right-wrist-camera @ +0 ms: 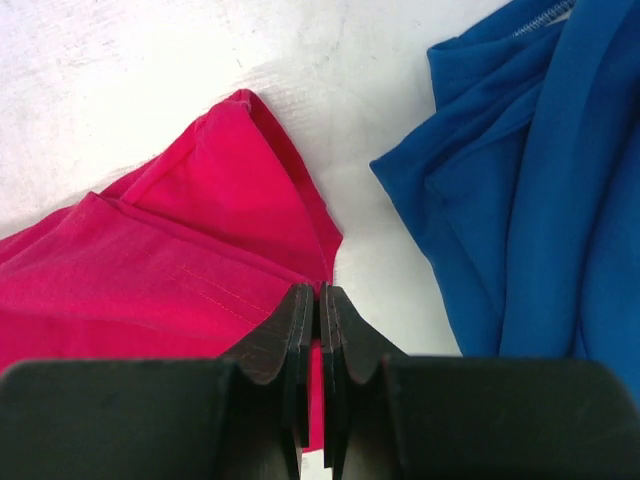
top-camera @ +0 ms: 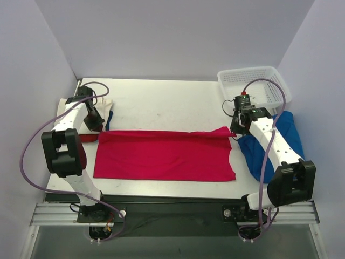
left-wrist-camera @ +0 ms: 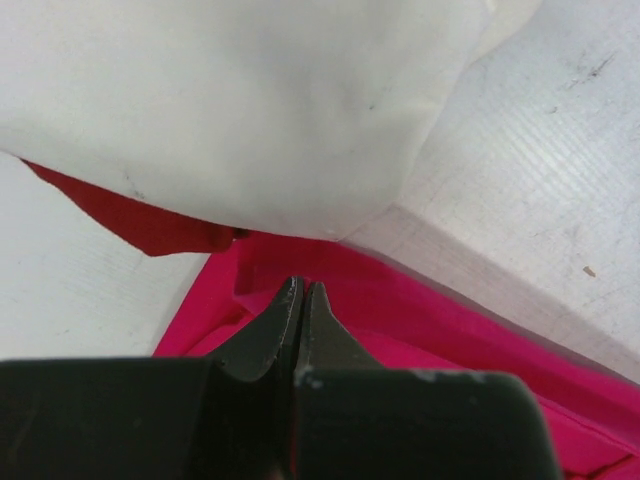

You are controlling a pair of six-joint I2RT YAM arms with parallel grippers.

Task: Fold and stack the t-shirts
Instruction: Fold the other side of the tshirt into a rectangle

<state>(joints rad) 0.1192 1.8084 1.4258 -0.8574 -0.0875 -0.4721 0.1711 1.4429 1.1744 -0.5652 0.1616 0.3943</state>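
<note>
While left fingers [left-wrist-camera: 265, 335] and right fingers [right-wrist-camera: 290, 325] pinch its far corners | red t-shirt [top-camera: 164, 156] flat, rectangular

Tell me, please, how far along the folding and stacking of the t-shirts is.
Done: little; the red t-shirt lies flat, perhaps folded once. In hand: the left gripper and right gripper pinch its far corners. Left: the blue t-shirt lies crumpled, the cream t-shirt bunched; nothing is stacked.

Cream t-shirt [top-camera: 106, 102] mostly behind the left arm [top-camera: 75, 116], blue t-shirt [top-camera: 288, 128] partly under the right arm [top-camera: 269, 141]
</note>
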